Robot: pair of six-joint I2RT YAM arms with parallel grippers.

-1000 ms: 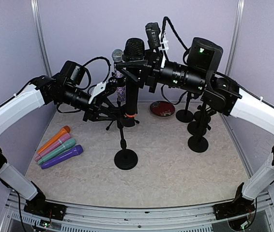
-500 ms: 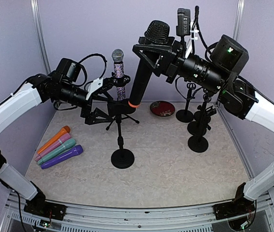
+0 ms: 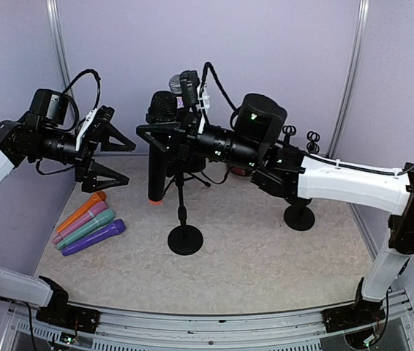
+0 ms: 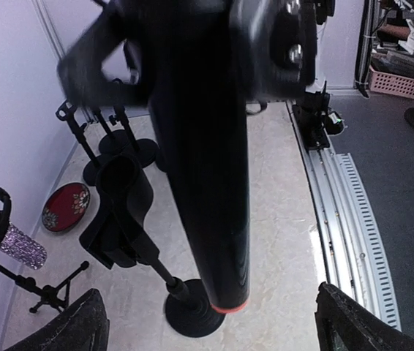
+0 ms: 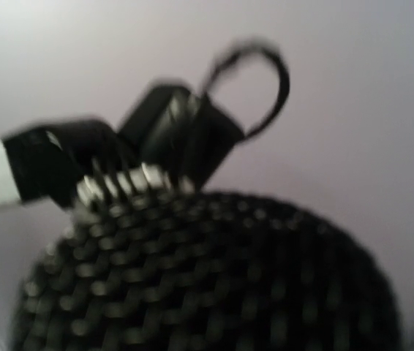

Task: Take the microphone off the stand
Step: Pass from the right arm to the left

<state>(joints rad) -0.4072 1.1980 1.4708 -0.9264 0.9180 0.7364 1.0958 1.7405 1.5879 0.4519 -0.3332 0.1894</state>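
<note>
From the overhead view I have the pale marbled table [image 3: 265, 256] with both arms reaching over its back half. The white-and-black right arm [image 3: 339, 183] stretches across from the right, and the left arm [image 3: 2, 157] comes in from the left. Near the middle stands the black round-based floor stand [image 3: 185, 239], and my left wrist view shows its clip [image 4: 123, 190] empty. The black handheld microphone [image 3: 156, 164] is clear of it, hanging in the air just left of the stand's pole, so I judge the removal itself done. The right gripper [image 3: 161, 139] is clamped around the microphone's upper body, just under the mesh head [image 3: 162, 107] that fills the right wrist view. The long axis runs close to vertical: head up, and the tail with its orange ring [image 3: 153, 199] pointing down, off the table. The left gripper [image 3: 129, 164] has its jaws spread wide and holds nothing. It sits to the left of the microphone, apart from it, mouth facing the barrel; in its own camera the barrel stands upright between its fingers [image 4: 75, 325]. So the microphone lies between the left gripper and the stand, and the right arm already has it. My guess is that the coming move is a handover to the left gripper.
</note>
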